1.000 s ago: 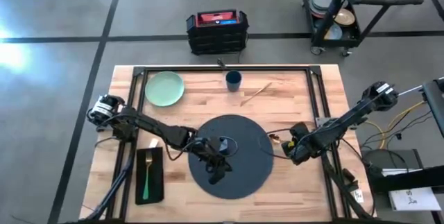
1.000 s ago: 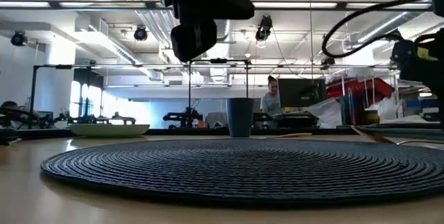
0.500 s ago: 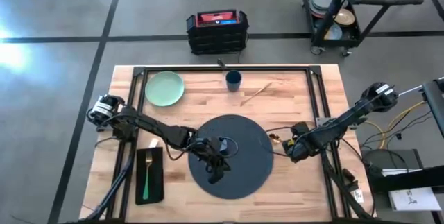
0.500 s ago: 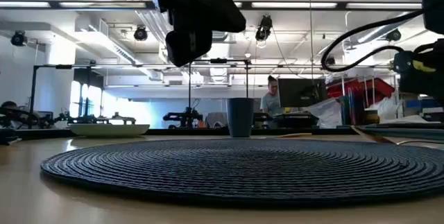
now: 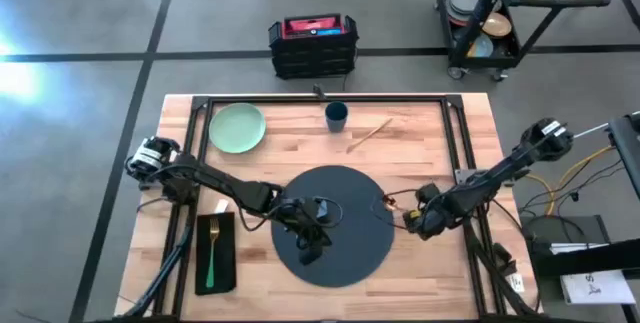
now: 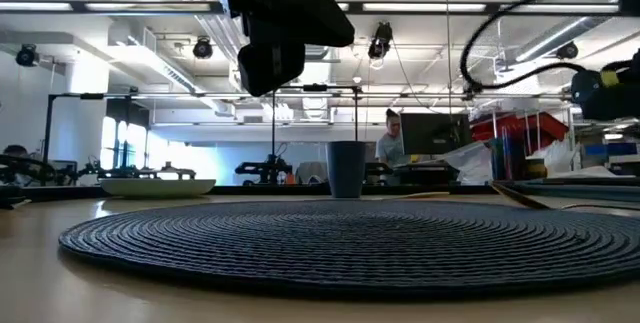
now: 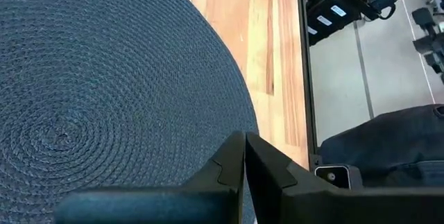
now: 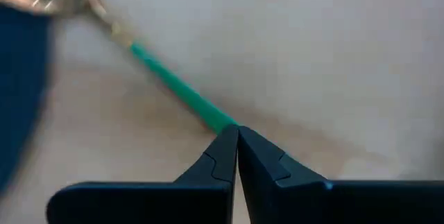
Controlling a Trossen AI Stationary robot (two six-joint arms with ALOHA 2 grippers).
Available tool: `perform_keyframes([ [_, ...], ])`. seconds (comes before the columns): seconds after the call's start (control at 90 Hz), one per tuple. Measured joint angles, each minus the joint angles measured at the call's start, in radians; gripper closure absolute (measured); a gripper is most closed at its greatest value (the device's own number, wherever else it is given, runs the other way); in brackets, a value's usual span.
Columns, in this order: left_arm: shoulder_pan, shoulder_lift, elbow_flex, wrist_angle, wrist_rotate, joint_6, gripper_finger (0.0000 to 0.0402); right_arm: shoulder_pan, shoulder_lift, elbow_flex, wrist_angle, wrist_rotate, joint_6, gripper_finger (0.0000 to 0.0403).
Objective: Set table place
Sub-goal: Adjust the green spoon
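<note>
— On the table [image 5: 420, 143], what is lying where?

— The dark grey placemat [image 5: 350, 248] is sitting near the front middle of the light wood top. The pale green plate [image 5: 237, 127] is resting at the far left, the small dark blue cup [image 5: 336, 115] is standing at the far middle, and a thin gold piece of cutlery [image 5: 369, 134] is lying aslant just right of the cup. The black napkin [image 5: 215, 253] is lying left of the placemat with a green-handled fork [image 5: 212, 253] on it.

— And the left claw [image 5: 310, 248]?

— It is hanging over the placemat, above its middle, with its fingers [image 7: 267, 172] pressed together and nothing between them.

— The right claw [image 5: 408, 219]?

— It is sitting low at the placemat's right edge, pinching the green handle of a utensil [image 8: 180, 92] between closed tips. The utensil's gold end is pointing toward the placemat; its shape is too blurred to name.

— Anything beyond the table?

— A black and red case [image 5: 312, 45] is standing on the floor, and a black cart [image 5: 490, 13] of dishes is parked at the far right.
</note>
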Motion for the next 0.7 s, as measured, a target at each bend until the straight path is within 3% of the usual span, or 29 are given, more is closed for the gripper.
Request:
perform_keyframes([
  [0.156, 0.0, 0.0, 0.0, 0.0, 0.001, -0.009, 0.0402, 0.041, -0.001, 0.042, -0.088, 0.053, 0.056, 0.0403],
  [0.3, 0.0, 0.0, 0.0, 0.0, 0.001, -0.01, 0.0402, 0.055, -0.001, 0.037, -0.143, 0.036, 0.083, 0.0403],
  [0.7, -0.001, 0.0, 0.0, 0.0, 0.001, -0.019, 0.0402, 0.111, -0.001, 0.017, 0.038, -0.014, 0.08, 0.0403],
])
